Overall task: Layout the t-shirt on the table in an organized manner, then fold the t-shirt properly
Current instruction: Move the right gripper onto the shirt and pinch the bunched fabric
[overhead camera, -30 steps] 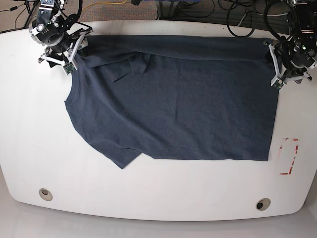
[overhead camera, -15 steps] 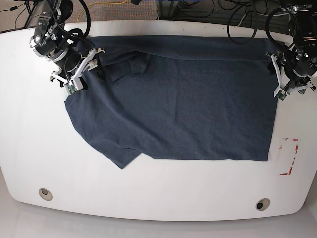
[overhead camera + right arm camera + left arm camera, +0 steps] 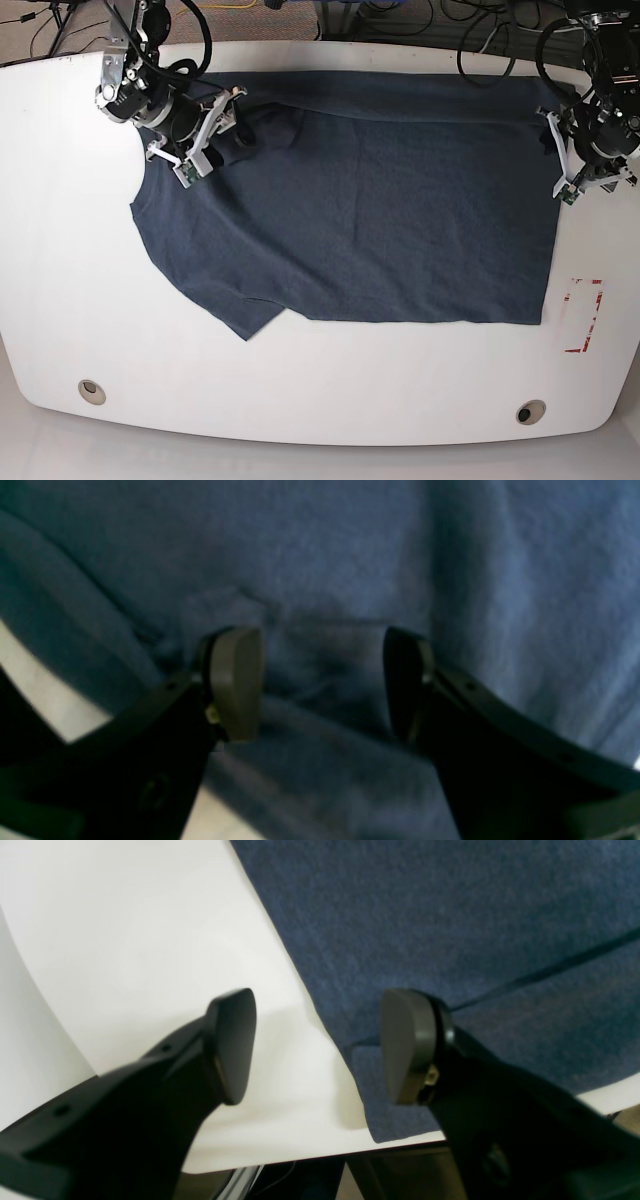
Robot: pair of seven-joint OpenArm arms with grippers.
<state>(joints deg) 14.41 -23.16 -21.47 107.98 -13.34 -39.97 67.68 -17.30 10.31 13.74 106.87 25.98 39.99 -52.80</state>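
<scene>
The dark blue t-shirt (image 3: 370,200) lies spread across the white table (image 3: 60,270), with a sleeve folded over at its upper left and a crease along the far edge. My right gripper (image 3: 212,135) hovers open over that rumpled sleeve. In the right wrist view its fingers (image 3: 235,680) straddle wrinkled cloth (image 3: 350,555) and hold nothing. My left gripper (image 3: 556,155) stands open at the shirt's right edge. In the left wrist view one finger (image 3: 232,1040) is over bare table (image 3: 125,940) and the other is over the shirt's corner (image 3: 450,915).
Two round grommet holes (image 3: 91,391) (image 3: 531,411) sit near the front edge. A red-and-white marking (image 3: 583,315) lies right of the shirt. Cables (image 3: 400,20) run behind the table's back edge, which lies close below the left gripper (image 3: 300,1155).
My right gripper has moved from the shirt's upper-left corner inward, over the folded sleeve. The left gripper has barely shifted. Both stay open.
</scene>
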